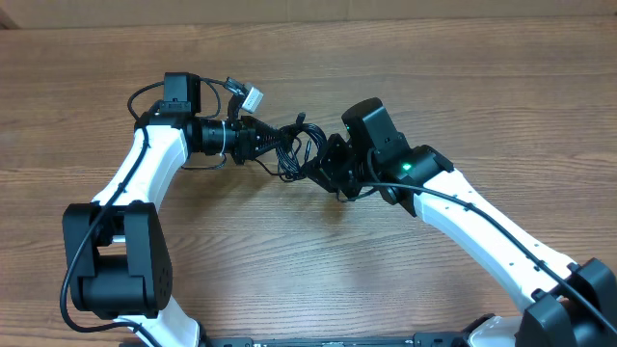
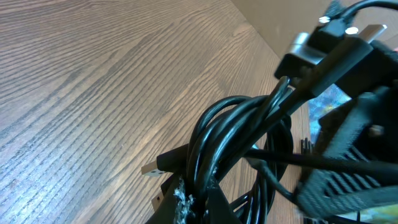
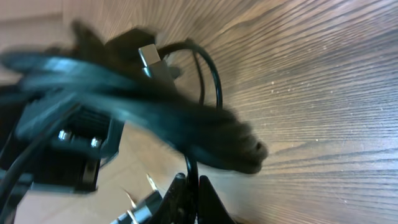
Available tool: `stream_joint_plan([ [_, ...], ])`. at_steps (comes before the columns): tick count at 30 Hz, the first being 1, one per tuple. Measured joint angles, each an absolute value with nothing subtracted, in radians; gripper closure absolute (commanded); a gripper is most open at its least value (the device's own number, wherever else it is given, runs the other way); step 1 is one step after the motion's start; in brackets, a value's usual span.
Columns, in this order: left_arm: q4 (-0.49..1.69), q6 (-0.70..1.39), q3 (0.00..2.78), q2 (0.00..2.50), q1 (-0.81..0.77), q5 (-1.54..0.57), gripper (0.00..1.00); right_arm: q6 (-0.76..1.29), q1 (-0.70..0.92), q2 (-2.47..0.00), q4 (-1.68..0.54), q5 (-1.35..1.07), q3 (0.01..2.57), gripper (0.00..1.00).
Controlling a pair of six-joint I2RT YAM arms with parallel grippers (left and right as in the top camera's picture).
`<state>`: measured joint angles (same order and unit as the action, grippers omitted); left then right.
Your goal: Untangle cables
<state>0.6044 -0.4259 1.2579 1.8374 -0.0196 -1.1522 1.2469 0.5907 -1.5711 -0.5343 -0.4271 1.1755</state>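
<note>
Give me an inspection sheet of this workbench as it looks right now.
Surface: wooden table, plain grain.
Job's things: black cables in one tangled bundle, mid-table, between the two arms.
Clutter: nothing seen.
Grippers: left gripper and right gripper both shut on the bundle.
Cables: thicker arm wires run along the arms.
Surroundings: brown strip beyond the table's far edge.
</note>
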Motion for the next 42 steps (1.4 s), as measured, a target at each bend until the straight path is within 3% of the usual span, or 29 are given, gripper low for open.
stream_joint_plan([
  [2, 0.604, -0.426, 1.258, 1.838, -0.02, -1.152, 0.96, 1.306, 0.591, -1.592, -0.525, -0.404, 1.176, 0.96],
  [3, 0.604, -0.426, 1.258, 1.837, -0.02, -1.152, 0.96, 1.332, 0.591, -1.6, -0.511, -0.392, 1.176, 0.87],
  [6, 0.603, -0.426, 1.258, 1.837, -0.02, -1.151, 0.96, 1.382, 0.591, -1.613, -0.48, -0.351, 1.176, 0.24],
  [7, 0.603, -0.426, 1.258, 1.837, -0.02, -1.151, 0.96, 1.394, 0.591, -1.615, -0.471, -0.331, 1.176, 0.12],
  [9, 0.604, -0.426, 1.257, 1.837, -0.02, -1.151, 0.96, 1.395, 0.591, -1.615, -0.471, -0.31, 1.176, 0.0],
  [15, 0.604, -0.426, 1.257, 1.837, -0.02, -1.152, 0.96, 1.303, 0.591, -1.613, -0.471, -0.295, 1.176, 0.02],
  [21, 0.605, -0.426, 1.257, 1.837, -0.02, -1.152, 0.96, 1.204, 0.582, -1.488, -0.587, -0.273, 1.176, 0.26],
  [23, 0.605, -0.426, 1.257, 1.837, -0.02, -1.152, 0.96, 1.169, 0.563, -1.441, -0.652, -0.245, 1.176, 0.41],
  [24, 0.604, -0.426, 1.257, 1.837, -0.02, -1.152, 0.96, 1.135, 0.542, -1.426, -0.685, -0.229, 1.176, 0.83],
  [25, 0.604, -0.426, 1.257, 1.837, -0.02, -1.152, 0.96, 1.118, 0.53, -1.426, -0.7, -0.22, 1.176, 0.96],
  [33, 0.604, -0.426, 1.257, 1.837, -0.02, -1.152, 0.96, 0.943, 0.515, -1.43, -0.746, -0.274, 1.176, 0.96],
  [42, 0.604, -0.426, 1.257, 1.837, -0.02, -1.152, 0.96, 0.903, 0.532, -1.43, -0.756, -0.323, 1.176, 0.96],
])
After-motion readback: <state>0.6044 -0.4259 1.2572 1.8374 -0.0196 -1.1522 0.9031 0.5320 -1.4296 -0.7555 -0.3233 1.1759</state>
